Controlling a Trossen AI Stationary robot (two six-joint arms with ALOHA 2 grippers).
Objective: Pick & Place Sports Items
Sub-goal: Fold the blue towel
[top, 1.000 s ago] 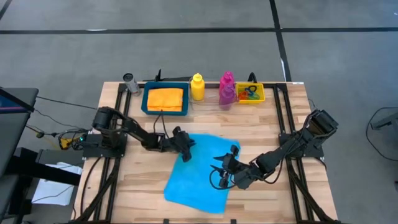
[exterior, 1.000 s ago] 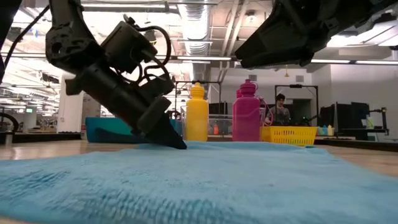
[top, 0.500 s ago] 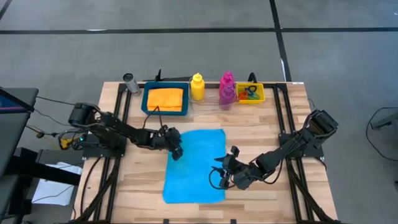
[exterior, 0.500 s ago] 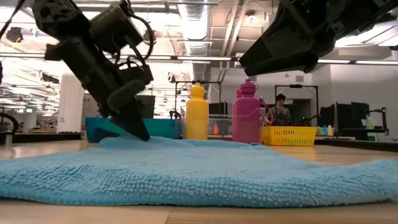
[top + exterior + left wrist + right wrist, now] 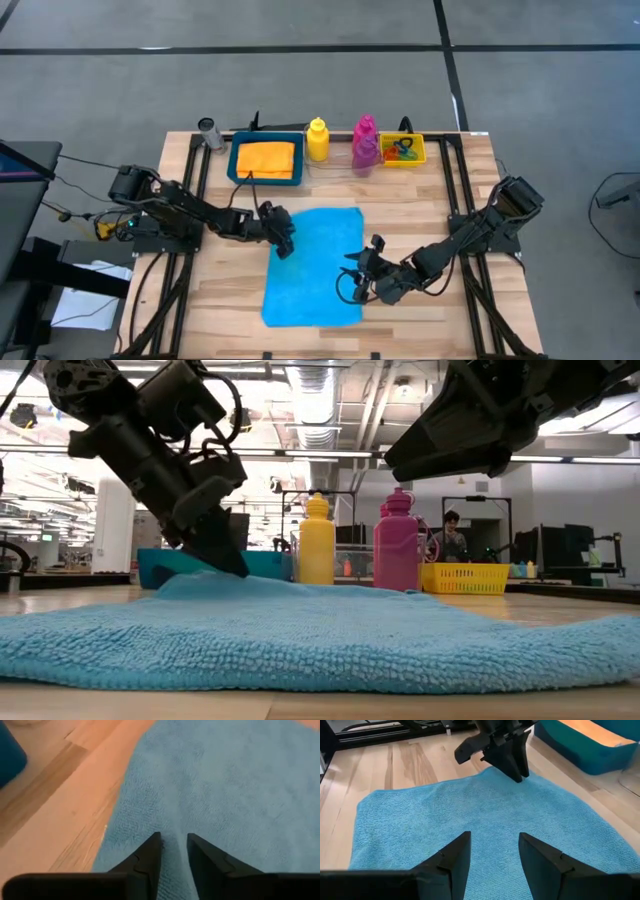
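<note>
Spreading flat across the middle of the wooden slatted table (image 5: pixel 420 210) is the big cyan terry cloth (image 5: pixel 315 265), and folding it looks like the step in hand. The left gripper (image 5: pixel 283 240) sits at the cloth's ten o'clock corner, fingers a narrow gap apart with a low ridge of pile between them; whether they truly pinch it, I cannot tell. At the four o'clock edge the right gripper (image 5: pixel 358 270) hovers, fingers spread, holding nothing. Next, I'd judge: secure that corner, lift, carry it across.
</note>
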